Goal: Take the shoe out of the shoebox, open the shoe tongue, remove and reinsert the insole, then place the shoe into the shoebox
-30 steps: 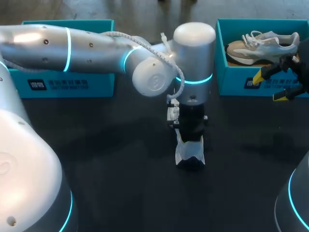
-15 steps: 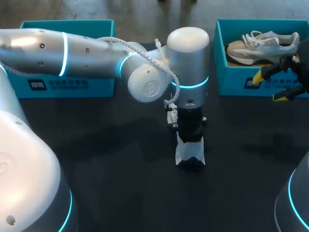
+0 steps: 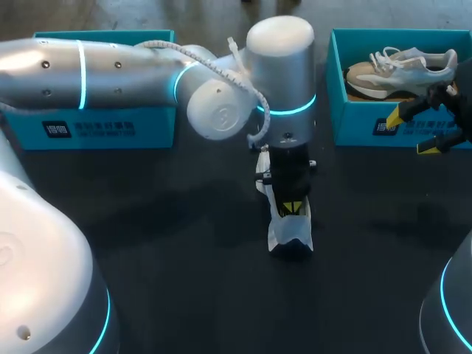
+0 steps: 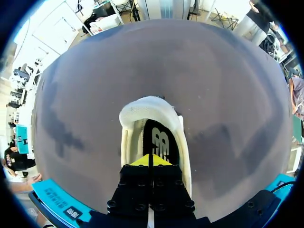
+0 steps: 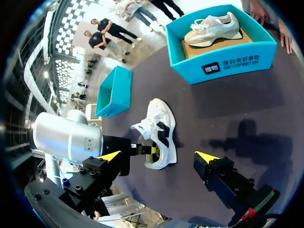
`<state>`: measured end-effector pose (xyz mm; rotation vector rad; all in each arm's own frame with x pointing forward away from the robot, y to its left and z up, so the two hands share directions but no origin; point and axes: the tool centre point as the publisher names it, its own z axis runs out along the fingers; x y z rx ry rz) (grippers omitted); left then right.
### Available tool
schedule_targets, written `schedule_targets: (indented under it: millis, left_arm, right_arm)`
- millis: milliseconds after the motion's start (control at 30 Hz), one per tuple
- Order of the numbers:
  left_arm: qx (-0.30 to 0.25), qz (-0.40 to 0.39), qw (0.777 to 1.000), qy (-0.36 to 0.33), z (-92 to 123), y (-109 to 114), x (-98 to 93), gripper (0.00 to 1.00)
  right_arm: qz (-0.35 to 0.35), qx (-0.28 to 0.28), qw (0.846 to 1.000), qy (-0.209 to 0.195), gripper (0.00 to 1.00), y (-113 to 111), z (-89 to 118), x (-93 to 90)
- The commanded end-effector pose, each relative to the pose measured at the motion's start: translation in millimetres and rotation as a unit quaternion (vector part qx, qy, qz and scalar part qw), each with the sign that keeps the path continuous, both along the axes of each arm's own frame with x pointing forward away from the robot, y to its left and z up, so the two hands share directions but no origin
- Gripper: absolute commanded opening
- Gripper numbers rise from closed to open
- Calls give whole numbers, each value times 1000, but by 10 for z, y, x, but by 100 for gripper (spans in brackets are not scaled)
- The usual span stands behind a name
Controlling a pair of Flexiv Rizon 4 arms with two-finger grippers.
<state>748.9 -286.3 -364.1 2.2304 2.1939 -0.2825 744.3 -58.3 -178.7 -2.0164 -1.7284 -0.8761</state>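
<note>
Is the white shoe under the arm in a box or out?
Out: the white shoe stands on its sole on the dark table.

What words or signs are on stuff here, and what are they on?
Right shoebox, front: dark label with white characters over small letters; left unread.
Left shoebox, front: same print, too blurred to read.
Insole in the shoe: white brand logo, not spelled out.
Nothing else readable.

Black table (image 3: 147,228), second grey-white shoe (image 3: 402,70) inside right-hand teal box (image 3: 354,124)
</note>
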Motion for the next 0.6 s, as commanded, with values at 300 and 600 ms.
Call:
schedule_targets:
  millis: [300, 600]
  left_arm:
    - [5, -5, 1000, -8, 109, 84, 7, 0]
    - [11, -3, 1000, -8, 81, 85, 80, 27]
  right_arm:
    - [-1, -2, 1000, 1, 100, 8, 0, -3]
    - [-1, -2, 1000, 1, 100, 8, 0, -3]
